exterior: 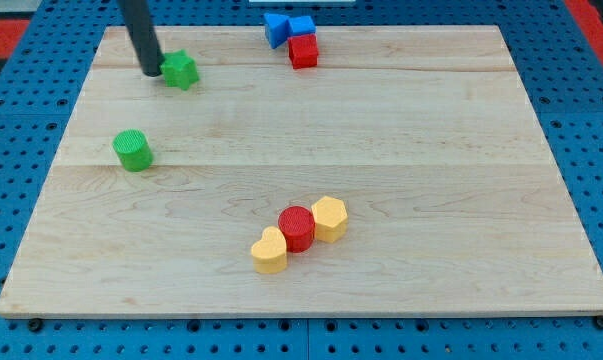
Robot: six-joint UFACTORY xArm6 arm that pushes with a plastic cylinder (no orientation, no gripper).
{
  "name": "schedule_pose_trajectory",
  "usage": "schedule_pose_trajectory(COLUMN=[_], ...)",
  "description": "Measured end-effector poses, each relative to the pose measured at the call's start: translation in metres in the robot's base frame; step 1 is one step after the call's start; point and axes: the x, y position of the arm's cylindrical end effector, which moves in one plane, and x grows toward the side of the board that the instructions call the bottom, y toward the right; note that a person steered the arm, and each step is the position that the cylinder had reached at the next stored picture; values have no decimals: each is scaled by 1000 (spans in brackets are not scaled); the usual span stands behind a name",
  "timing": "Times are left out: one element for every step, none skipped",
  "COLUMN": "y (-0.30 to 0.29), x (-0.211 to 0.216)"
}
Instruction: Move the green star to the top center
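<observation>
The green star (181, 70) lies near the view's top left on the wooden board (381, 130). My tip (150, 71) is at the star's left side, touching or nearly touching it. The dark rod rises from there to the view's top edge. At the top centre of the board sit two blue blocks (286, 27), shapes unclear, and a red cube (303, 51) just below them.
A green cylinder (133, 150) stands at the view's left, below the star. Near the bottom centre a yellow heart-like block (270, 251), a red cylinder (297, 228) and a yellow hexagon-like block (330, 217) sit in a touching diagonal row.
</observation>
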Motion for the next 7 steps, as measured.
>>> schedule_pose_trajectory(y=[17,28,36,45,62,81,97], x=[1,0,9,24,17,4,0])
